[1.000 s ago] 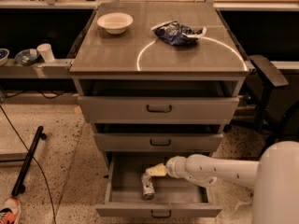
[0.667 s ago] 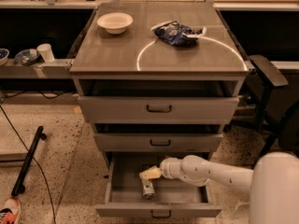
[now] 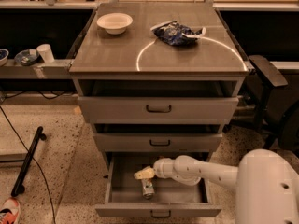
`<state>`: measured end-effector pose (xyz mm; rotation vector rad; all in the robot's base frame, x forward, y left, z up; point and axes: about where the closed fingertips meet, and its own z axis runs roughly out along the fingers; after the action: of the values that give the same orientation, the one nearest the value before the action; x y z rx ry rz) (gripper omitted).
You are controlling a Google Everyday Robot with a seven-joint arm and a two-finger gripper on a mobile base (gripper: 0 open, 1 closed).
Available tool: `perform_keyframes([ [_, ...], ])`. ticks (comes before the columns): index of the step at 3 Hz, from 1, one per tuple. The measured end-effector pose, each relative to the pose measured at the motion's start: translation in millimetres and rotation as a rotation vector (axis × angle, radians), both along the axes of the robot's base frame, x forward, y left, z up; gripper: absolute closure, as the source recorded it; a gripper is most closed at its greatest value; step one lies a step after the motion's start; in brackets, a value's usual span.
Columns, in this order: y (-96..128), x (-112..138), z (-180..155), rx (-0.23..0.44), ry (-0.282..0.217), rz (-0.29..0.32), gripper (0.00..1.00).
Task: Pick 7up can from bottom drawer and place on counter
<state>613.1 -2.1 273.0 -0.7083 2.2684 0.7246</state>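
The 7up can (image 3: pixel 148 188) lies on its side inside the open bottom drawer (image 3: pixel 159 211), near its middle-left. My gripper (image 3: pixel 143 174) reaches into the drawer from the right on a white arm and hovers just above the can's far end, close to touching it. The counter (image 3: pixel 112 55) is the grey-brown cabinet top with a thin white circle marked on it.
A white bowl (image 3: pixel 114 22) and a dark blue snack bag (image 3: pixel 176 33) sit on the counter. The two upper drawers (image 3: pixel 159 109) stand slightly pulled out. A black pole (image 3: pixel 27 161) lies on the floor at left. A dark chair arm (image 3: pixel 267 71) is at right.
My arm has moved left across the drawer, bringing the gripper from the right of the can to just above it. The can has not moved.
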Motion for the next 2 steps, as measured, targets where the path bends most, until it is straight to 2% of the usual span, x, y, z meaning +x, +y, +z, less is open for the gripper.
perform_keyframes([
  [1, 13.3, 2.7, -63.2, -0.035, -0.002, 0.01, 0.0],
  [2, 19.6, 8.2, -159.5, -0.041, 0.041, 0.011, 0.0],
])
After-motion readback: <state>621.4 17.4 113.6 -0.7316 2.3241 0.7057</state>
